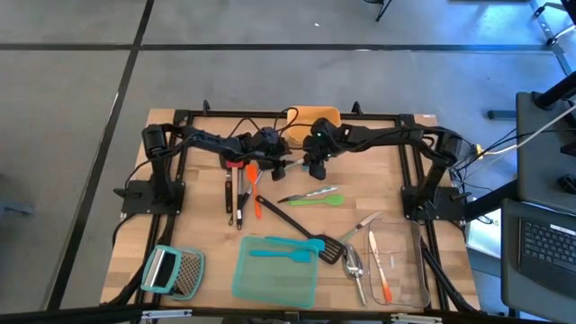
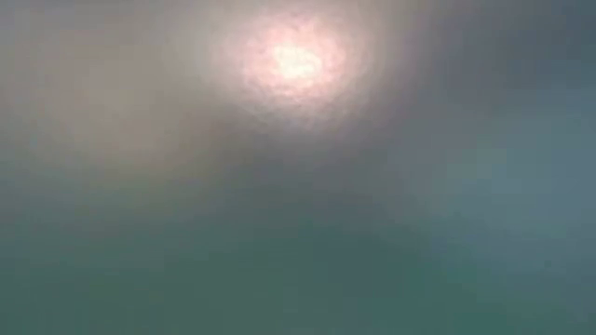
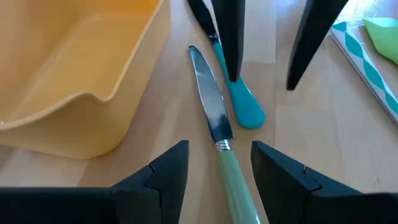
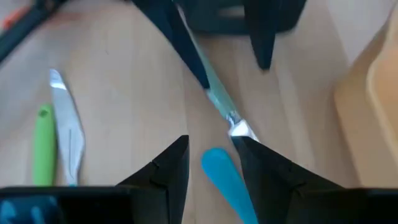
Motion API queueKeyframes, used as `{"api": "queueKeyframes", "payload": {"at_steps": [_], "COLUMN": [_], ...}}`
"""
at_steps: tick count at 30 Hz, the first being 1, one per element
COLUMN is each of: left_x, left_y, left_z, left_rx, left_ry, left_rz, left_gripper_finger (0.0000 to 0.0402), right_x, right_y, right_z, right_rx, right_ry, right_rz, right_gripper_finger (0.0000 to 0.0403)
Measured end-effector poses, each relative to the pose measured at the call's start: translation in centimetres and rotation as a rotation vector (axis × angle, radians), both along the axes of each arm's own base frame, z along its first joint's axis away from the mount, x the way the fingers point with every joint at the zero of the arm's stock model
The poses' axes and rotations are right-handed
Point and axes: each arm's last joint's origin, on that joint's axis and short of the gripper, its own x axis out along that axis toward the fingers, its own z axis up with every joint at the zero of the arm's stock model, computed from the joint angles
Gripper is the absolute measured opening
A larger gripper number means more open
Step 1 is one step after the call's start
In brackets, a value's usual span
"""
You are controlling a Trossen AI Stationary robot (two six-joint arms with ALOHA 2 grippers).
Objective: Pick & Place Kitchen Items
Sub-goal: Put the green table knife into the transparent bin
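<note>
We find both grippers low at the table's far middle beside the orange container (image 3: pixel 74 74), the left gripper (image 3: pixel 219 163) parted astride the knife (image 3: pixel 211 109), the right gripper (image 4: pixel 211 155) parted, empty, over the teal spatula (image 4: pixel 227 177).

My low view gives me nothing but a blurred grey-teal haze with one bright patch, so I cannot make out anything in it. From above, both end effectors sit close together near the far side of the bench (image 1: pixel 189 180), too small for me to tell their finger spacing. In the left wrist view, the green-handled knife (image 3: pixel 214 118) runs out of frame between the left end effector (image 3: pixel 219 163) fingers, and the orange container (image 3: pixel 81 74) is cut off by the edge. In the right wrist view, the teal spatula (image 4: pixel 227 177) is cropped, the knife beyond it is blurred, and the green-handled utensil (image 4: pixel 43 146) is cut short too.
</note>
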Motion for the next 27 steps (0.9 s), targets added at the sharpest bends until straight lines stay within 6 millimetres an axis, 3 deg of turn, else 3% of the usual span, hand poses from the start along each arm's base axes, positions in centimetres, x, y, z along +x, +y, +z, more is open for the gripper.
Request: {"api": "queueKeyframes", "payload": {"at_steps": [6,14,27], "left_x": [0.0,-0.1,-0.5], "left_y": [-0.1,-0.2,-0.2], "left_z": [0.0,-0.1,-0.6], "left_rx": [-0.016,-0.045,-0.097], "left_ry": [0.000,0.002,0.058], "left_rz": [-0.017,-0.034,-0.006], "left_gripper_finger": [0.0168,0.0168,0.0168], "right_x": [0.0,0.2,-0.5], "right_y": [-0.6,-1.0,-1.7], "right_z": [-1.3,-1.2,-1.6], "right_rx": [0.027,-0.065,-0.015], "right_ry": [0.036,0.036,0.083], "right_rz": [-0.039,-0.101,-0.160], "right_gripper_finger": [0.0142,0.0142,0.0142]}}
